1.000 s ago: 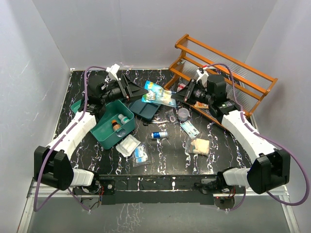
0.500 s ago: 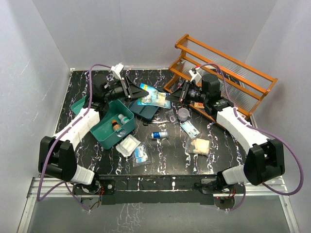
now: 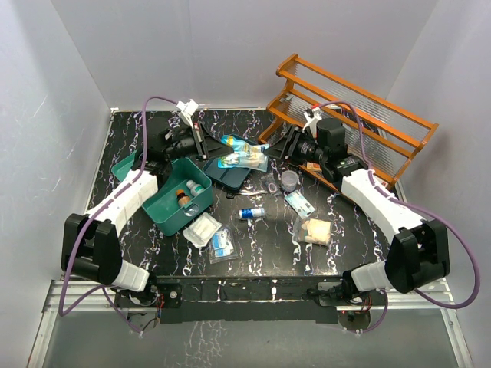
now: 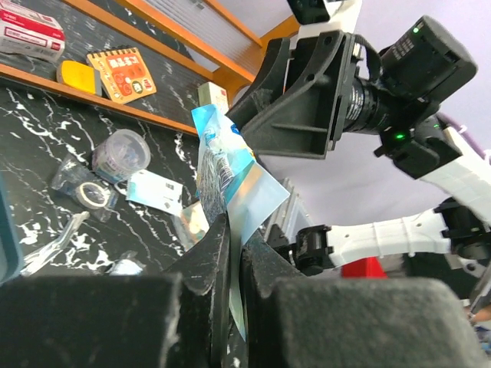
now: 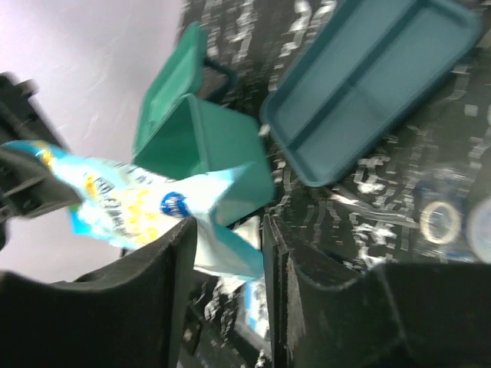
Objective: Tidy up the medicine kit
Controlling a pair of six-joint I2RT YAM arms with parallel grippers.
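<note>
Left hand (image 4: 234,230) clamped tight on crinkly glossy blue foil packet (image 4: 226,169), held in air. Right hand (image 5: 229,226) fingers part-spread around packet's other end; cannot tell if it grips. Teal-green rounded plastic medicine kit (image 3: 163,213) sits open on black marbled surface (image 3: 261,241), left side; smooth compartmented insert tray (image 5: 368,84) just beside it.

Nothing is legible; print on the blue pouch (image 4: 226,172), white box (image 4: 31,34) and orange card (image 4: 126,73) blurs.
</note>
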